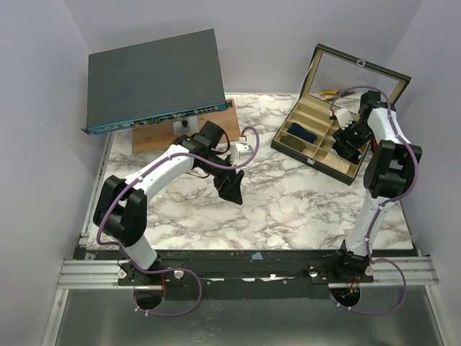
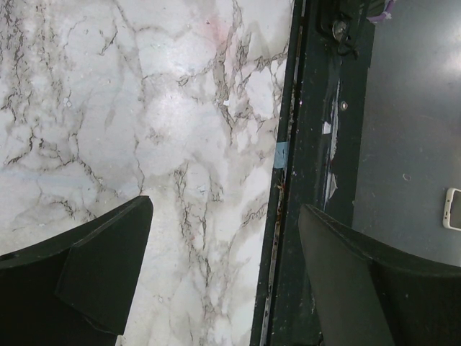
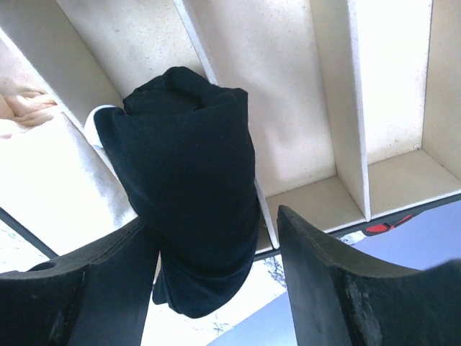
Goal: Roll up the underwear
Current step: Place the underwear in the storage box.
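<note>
We can read no writing: the strip of ports along the front of the grey device (image 1: 151, 79) is too small. It sits tilted on a wooden board (image 1: 225, 124) at the far left of the worktop (image 1: 288, 205).

The underwear (image 3: 187, 166) is a tight black roll with a sliver of white trim. It sits between the fingers of the right hand (image 3: 210, 216), over the pale dividers of the box (image 1: 311, 160). It leans on one finger and a gap shows at the other, so this hand stands partly open and not clamped. We cannot tell whether the roll rests in a compartment or on a divider. The box is at the far right with its glass lid (image 1: 360, 79) up, and a dark blue roll (image 1: 302, 134) lies in one compartment.

The left hand (image 1: 232, 186) hangs wide open and holds nothing above the marble, near the dark rail at the near edge, where a scrap of blue tape (image 2: 282, 153) sticks. A broad stretch of white, grey-veined marble lies between the arms. Pale lilac walls close in on three sides.
</note>
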You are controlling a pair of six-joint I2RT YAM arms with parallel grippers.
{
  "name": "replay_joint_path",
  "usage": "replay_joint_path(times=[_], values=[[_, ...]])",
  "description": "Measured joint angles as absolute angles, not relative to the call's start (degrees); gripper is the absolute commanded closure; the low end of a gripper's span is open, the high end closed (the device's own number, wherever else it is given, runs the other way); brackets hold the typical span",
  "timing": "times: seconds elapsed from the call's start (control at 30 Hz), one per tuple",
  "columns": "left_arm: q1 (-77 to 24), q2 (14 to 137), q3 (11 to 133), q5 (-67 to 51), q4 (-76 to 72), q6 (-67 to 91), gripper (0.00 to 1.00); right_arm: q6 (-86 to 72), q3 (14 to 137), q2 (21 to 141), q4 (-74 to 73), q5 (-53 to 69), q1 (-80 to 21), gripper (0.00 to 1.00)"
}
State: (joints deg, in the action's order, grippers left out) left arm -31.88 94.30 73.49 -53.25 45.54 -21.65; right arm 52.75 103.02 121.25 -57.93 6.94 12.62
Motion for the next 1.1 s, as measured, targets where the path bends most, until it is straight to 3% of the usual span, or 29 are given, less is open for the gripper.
replay_joint_path(times=[0.3,0.6,0.9,1.1], values=[[-31.9,94.3,73.5,-53.3,45.6,-21.7,0.12,52.5,103.4,121.2,-58.3,7.4,12.8,0.38],[-31.8,94.3,73.5,-53.3,45.6,-21.7,0.12,52.5,102.6,121.1,-58.2,10.1,12.8,0.53],[-31.8,94.3,73.5,-53.3,45.6,-21.7,0.12,52.7,93.1,117.9,-49.5,10.4,12.8,0.76],[-31.8,94.3,73.5,-53.3,45.6,-21.7,0.12,53.8,94.3,117.9,-50.3,10.3,12.8,0.81]])
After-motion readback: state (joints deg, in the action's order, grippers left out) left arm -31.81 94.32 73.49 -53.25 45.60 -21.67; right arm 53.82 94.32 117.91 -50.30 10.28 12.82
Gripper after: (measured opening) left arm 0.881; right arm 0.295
